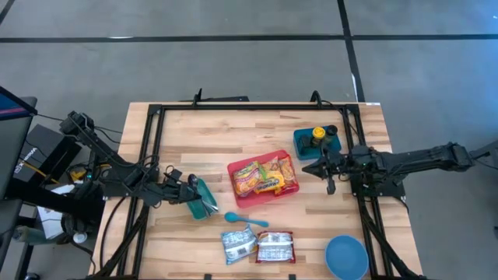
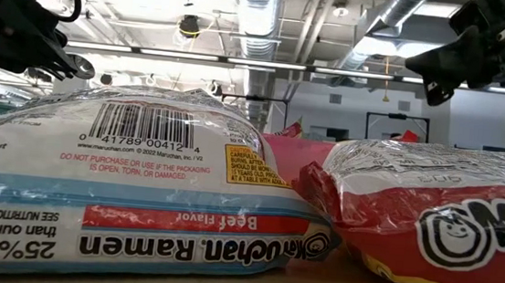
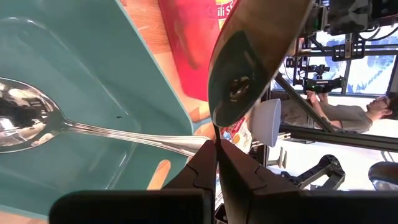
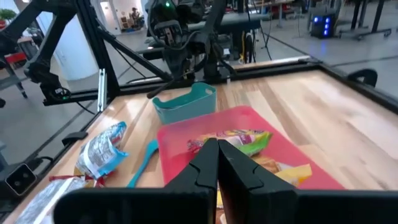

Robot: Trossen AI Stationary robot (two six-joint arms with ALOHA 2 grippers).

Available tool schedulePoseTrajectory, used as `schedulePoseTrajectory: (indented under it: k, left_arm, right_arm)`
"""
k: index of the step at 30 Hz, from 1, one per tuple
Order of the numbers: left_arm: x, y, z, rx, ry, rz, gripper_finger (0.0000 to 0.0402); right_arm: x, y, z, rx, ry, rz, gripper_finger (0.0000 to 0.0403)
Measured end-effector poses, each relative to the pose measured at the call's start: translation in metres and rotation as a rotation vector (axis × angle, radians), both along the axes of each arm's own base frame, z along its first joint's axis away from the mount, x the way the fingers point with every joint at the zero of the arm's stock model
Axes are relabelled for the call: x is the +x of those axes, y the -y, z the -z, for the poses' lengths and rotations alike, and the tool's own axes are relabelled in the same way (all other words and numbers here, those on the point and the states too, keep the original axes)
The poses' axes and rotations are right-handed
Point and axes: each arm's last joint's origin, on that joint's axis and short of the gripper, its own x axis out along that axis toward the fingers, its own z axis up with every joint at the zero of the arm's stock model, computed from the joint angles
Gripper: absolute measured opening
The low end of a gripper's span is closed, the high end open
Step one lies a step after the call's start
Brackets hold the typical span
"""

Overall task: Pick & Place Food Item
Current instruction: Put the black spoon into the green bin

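Red plastic tray (image 1: 238, 173) lies mid-table, its long axis slanting toward the right gripper (image 1: 327, 173), holding glossy, crinkled noodle packets (image 1: 264, 179). Both pincers are closed, the right one empty (the left gripper (image 1: 198, 199) holds something shiny over a teal tub (image 1: 206, 208)).

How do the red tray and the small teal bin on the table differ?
The red tray is wider, shallow and holds bright snack packets; the teal bin is smaller and deeper, with a metal spoon inside. The tray sits mid-table; the bin sits at the left end effector. Both rest on the wooden table.
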Motion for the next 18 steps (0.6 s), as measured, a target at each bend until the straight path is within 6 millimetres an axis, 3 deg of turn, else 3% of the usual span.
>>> schedulePoseTrajectory:
  k: [18]
  left_arm:
    - [0.0000,-0.0004,-0.0001,0.005,0.004,-0.011,0.0003]
  right_arm:
    - [0.0003,-0.0001,0.0009,0.021,-0.006,0.001,0.0001]
